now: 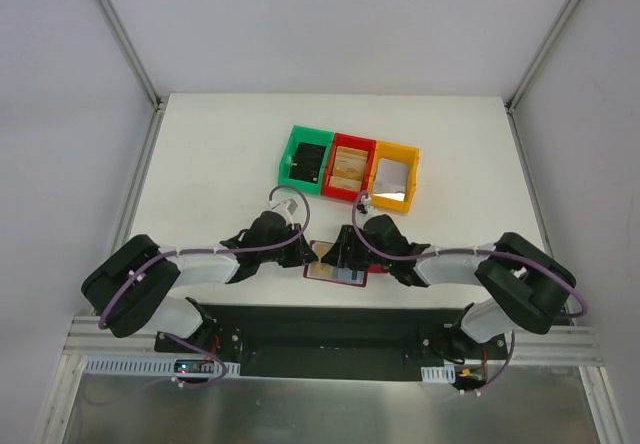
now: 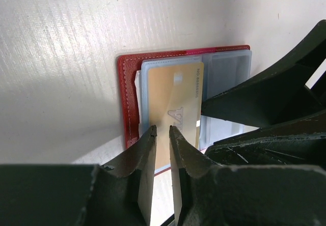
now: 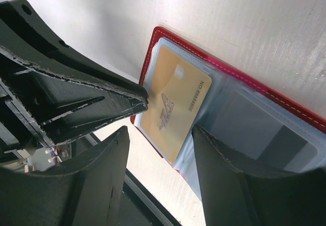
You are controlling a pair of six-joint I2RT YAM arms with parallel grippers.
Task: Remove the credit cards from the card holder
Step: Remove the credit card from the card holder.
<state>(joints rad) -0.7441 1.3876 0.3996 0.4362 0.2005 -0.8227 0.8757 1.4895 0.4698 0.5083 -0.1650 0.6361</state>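
Over on the left, the left gripper [image 2: 163, 130] sits right at the outer long edge of the gold card [image 2: 175, 99]. Its fingers are almost pressed together, with only a thin slit between them. The card seems to show through that slit, so tbh I can't tell whether they've actually got hold of it or are just parked over it.

The card lies face up in the pocket on the left arm's side of the holder [image 2: 127, 99]. The holder is folded open flat on the table [image 2: 61, 58], near the front edge, right between the two grippers.

The bit that matters: the card's long axis runs across the left fingers' reach, and its near side looks like it sits inside the pocket. And neither arm is clearly the closer one. My guess is a sideways push toward the holder's middle slides it free, while any tug along that axis would just jam it in the sleeve.

The other pocket [image 3: 265, 134] shows something grey, can't say if that's a card.

On the right, the right gripper [image 3: 160, 132] is spread wide and holding nothing. It sits at the inner edge of the gold card, both fingers by the card and none over the other pocket. Probably there to pin the holder down.
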